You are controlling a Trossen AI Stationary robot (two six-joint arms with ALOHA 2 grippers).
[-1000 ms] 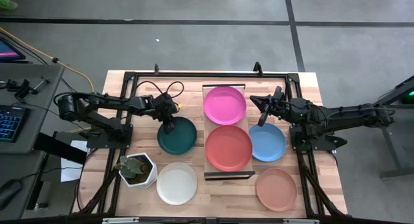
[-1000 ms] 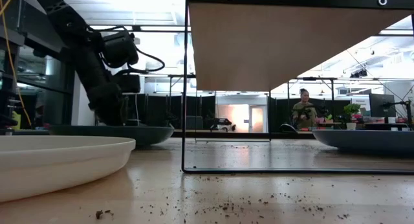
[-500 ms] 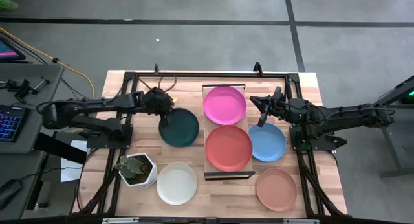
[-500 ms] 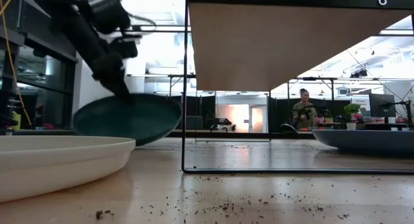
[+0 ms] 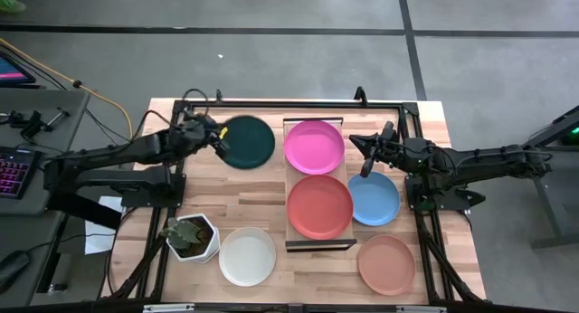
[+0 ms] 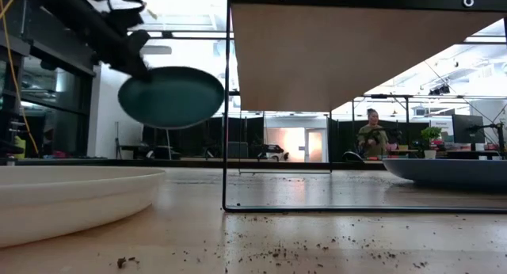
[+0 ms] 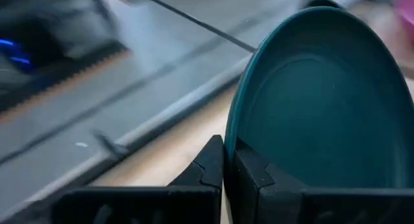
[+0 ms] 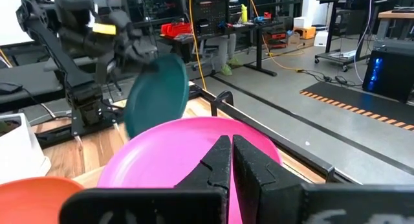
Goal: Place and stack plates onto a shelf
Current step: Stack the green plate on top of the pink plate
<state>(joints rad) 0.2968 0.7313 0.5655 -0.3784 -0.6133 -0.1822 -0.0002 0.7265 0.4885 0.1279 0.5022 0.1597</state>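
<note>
Lifted off the table (image 5: 262,191), the dark teal plate (image 5: 246,141) is pinched by the left gripper (image 5: 217,137); the right gripper (image 5: 365,165) is closed, empty.

Low view: white plate (image 6: 71,196) cut off by the left edge; light blue plate (image 6: 451,169) cut off at right. Shelf (image 6: 348,52) underside fills the upper part, hiding whatever lies on it. Person (image 6: 370,136) in the background too small to make out. Left wrist view: floor and table edge blurred; dark teal plate (image 7: 323,101) cut off at right.
</note>
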